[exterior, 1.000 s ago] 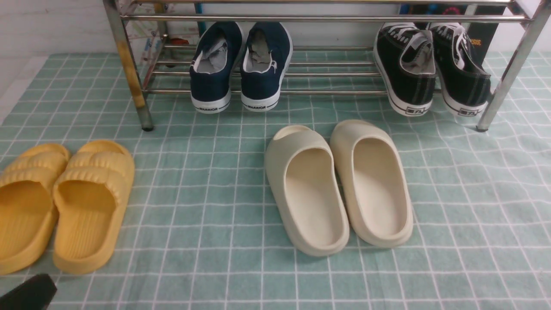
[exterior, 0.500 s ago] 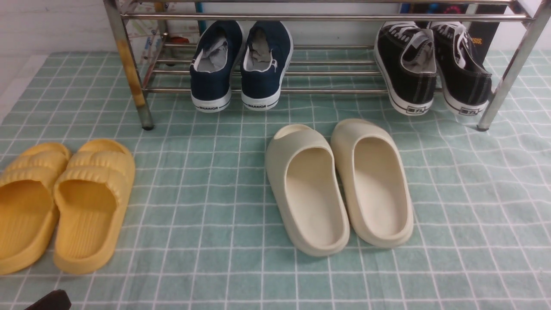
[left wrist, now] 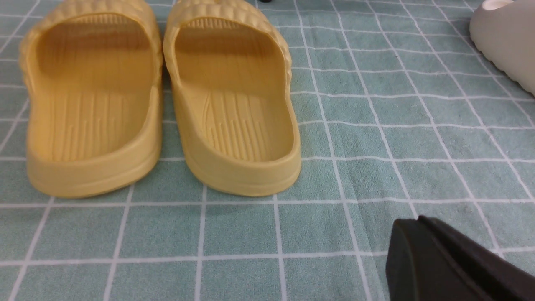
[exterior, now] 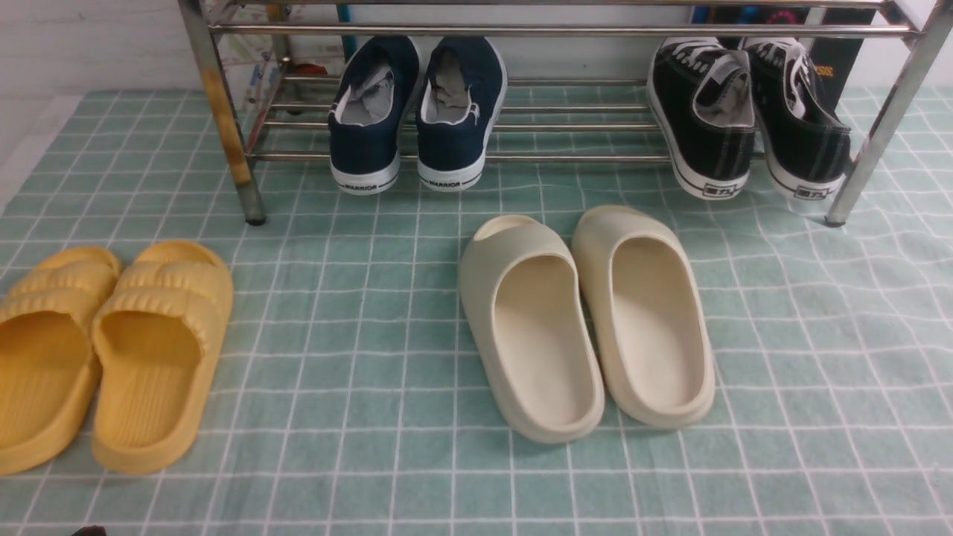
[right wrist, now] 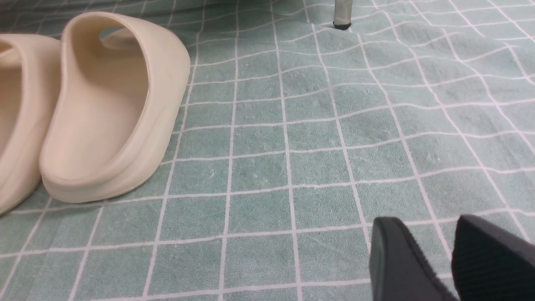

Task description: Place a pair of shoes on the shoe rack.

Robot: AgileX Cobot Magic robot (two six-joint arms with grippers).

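Navy canvas slip-ons [exterior: 364, 149] on chrome-tube rack [exterior: 566, 30], heels facing robot, well ahead of closed, empty left gripper [left wrist: 418, 221], nearer side; right gripper [right wrist: 428, 221] part open, empty. Likely only retreat remains.

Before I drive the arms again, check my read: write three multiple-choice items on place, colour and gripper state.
1. Where are the navy slip-ons?
A. on the rack's lower shelf
B. on the cloth
C. beside the cream slides

2. What colour are the slides at far left?
A. pink
B. yellow
C. grey

3. The left gripper is:
A. wide open
B. gripping a sneaker
C. shut

1 A: navy slip-ons sit across the lower bars.
2 B: the slides are plainly yellow.
3 C: left gripper shows closed fingertips.
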